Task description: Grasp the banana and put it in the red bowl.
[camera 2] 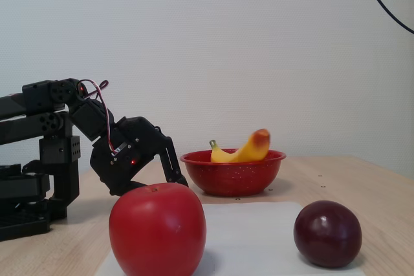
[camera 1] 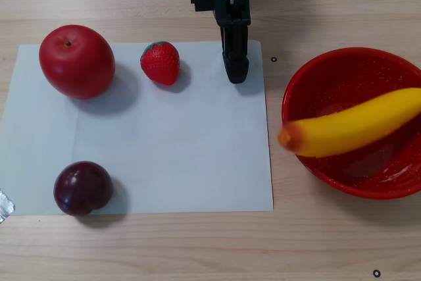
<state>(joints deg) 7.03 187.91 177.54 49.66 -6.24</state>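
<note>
The yellow banana (camera 1: pixel 355 126) lies across the red speckled bowl (camera 1: pixel 348 74) at the right, its orange-red end sticking out over the bowl's left rim. In the fixed view the banana (camera 2: pixel 242 151) rests in the bowl (camera 2: pixel 233 172) with that end raised. My black gripper (camera 1: pixel 237 74) hangs with its fingers apart and nothing in them, its tip down at the far edge of the white paper, left of the bowl and apart from it. In the fixed view the gripper (camera 2: pixel 181 181) sits low beside the bowl.
A white paper sheet (camera 1: pixel 177 143) covers the wooden table. On it are a red apple (camera 1: pixel 77 61), a strawberry (camera 1: pixel 160 62) and a dark plum (camera 1: pixel 82 187). The arm's base (camera 2: pixel 32 179) stands at the left of the fixed view.
</note>
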